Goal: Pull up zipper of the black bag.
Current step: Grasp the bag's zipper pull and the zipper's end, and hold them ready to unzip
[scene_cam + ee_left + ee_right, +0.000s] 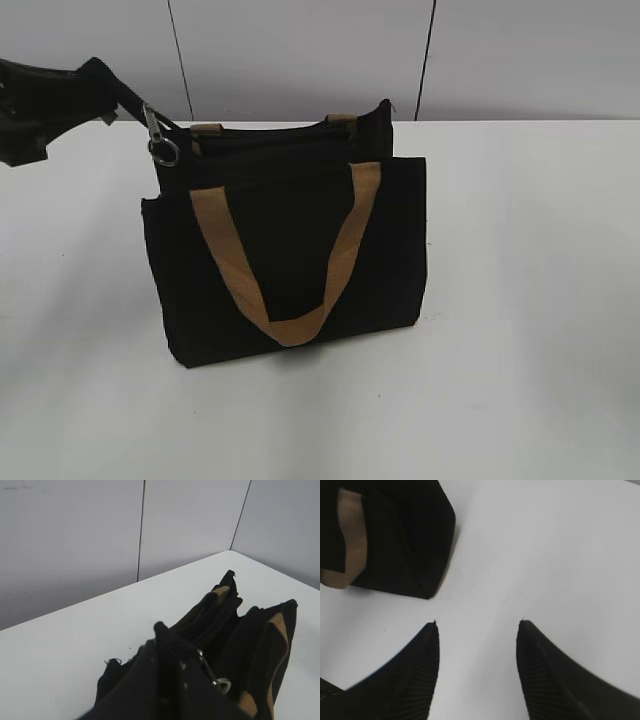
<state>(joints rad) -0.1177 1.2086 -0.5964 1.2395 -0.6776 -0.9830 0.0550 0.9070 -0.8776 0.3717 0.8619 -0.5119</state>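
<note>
Black bag [290,250] upright on white surface [530,300] | zip line runs left-right; zipper [160,140] at top-left corner | left tool [130,100] there, grip unclear | right tool [477,675] wide, empty, farther off.

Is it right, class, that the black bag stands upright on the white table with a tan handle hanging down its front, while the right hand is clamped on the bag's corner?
Not quite. In the right wrist view the right hand is open over the bare white table, apart from the black bag. The rest holds: the bag stands upright, its tan handle hanging down the front.
</note>
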